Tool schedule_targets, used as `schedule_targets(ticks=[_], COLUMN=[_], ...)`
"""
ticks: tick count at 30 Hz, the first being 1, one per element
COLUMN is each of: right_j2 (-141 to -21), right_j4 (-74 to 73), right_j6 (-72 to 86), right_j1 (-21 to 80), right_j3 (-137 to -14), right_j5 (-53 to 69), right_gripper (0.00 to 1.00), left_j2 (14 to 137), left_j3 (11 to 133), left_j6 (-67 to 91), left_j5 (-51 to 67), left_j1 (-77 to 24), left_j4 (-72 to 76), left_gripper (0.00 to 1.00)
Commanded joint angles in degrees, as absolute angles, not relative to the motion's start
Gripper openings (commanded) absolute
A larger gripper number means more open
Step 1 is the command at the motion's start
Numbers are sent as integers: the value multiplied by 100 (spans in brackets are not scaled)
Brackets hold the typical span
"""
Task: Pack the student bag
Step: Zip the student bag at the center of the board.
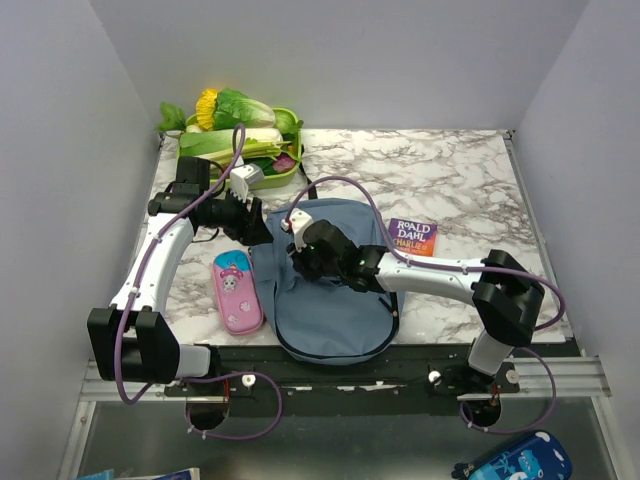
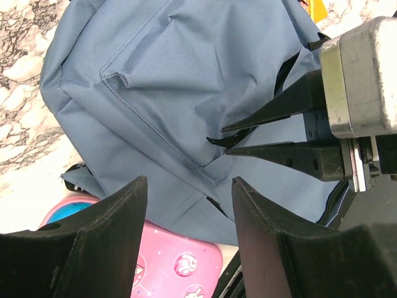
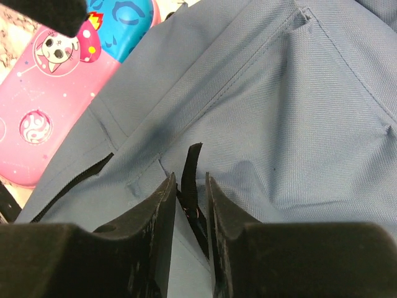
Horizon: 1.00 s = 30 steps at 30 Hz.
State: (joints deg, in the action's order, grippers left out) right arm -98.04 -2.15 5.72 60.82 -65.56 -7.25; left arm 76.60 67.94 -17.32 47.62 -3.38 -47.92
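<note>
The student bag (image 1: 330, 310) lies flat mid-table, a dusty-blue backpack (image 2: 155, 81) (image 3: 291, 105). My right gripper (image 1: 298, 250) (image 3: 189, 180) is down on its upper left part. Its jaws stand narrowly apart on either side of a black zipper pull tab (image 3: 192, 162), with thin gaps still showing. The left wrist view shows the same fingertips (image 2: 248, 121) from the side, with the tab (image 2: 216, 140) between them. My left gripper (image 1: 252, 222) (image 2: 189, 180) hangs open and empty just left of there, over the bag's edge and the pink pencil case (image 2: 180, 261).
The pink pencil case (image 1: 237, 290) (image 3: 49, 93) lies against the bag's left side. An orange Roald Dahl book (image 1: 413, 237) lies to the bag's right. A green tray of toy vegetables (image 1: 240, 140) sits at the back left. A dark-blue printed pouch (image 1: 515, 462) lies below the table's front edge.
</note>
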Motion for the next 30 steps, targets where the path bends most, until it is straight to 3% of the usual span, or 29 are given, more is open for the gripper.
schedule_targets(ticks=[1,4,7,15,17,20,30], right_j2=[-9940,-9967,-10019,-10248,-10318,-10336,-10380], right_j4=[-53,-53,-53,-114,-202,-264,-404], right_j6=[729,738,738,747,721,712,712], right_j1=[6126,6126,6126,6126,6135,6126,6143], right_j3=[-6741,-6750,-6794,-7013,-7118,-7110,-7163], right_j5=[-967,-949,-853,-844,-948,-1080,-1186], right_gripper=[27,16,12,20,30,36,32], left_j2=[7611,7620,7603,7568,7567,7567,7567], left_j3=[6759,6750,6724,6759,6785,6820,6855], left_j6=[-1907,-1934,-1951,-1986,-1995,-2030,-2039], left_j5=[4922,4922,4913,4922,4913,4904,4948], left_j1=[-308,-308,-308,-308,-308,-308,-308], left_j4=[-4887,-4895,-4887,-4922,-4957,-5001,-5010], left_gripper=[64,64,64,64,64,64,64])
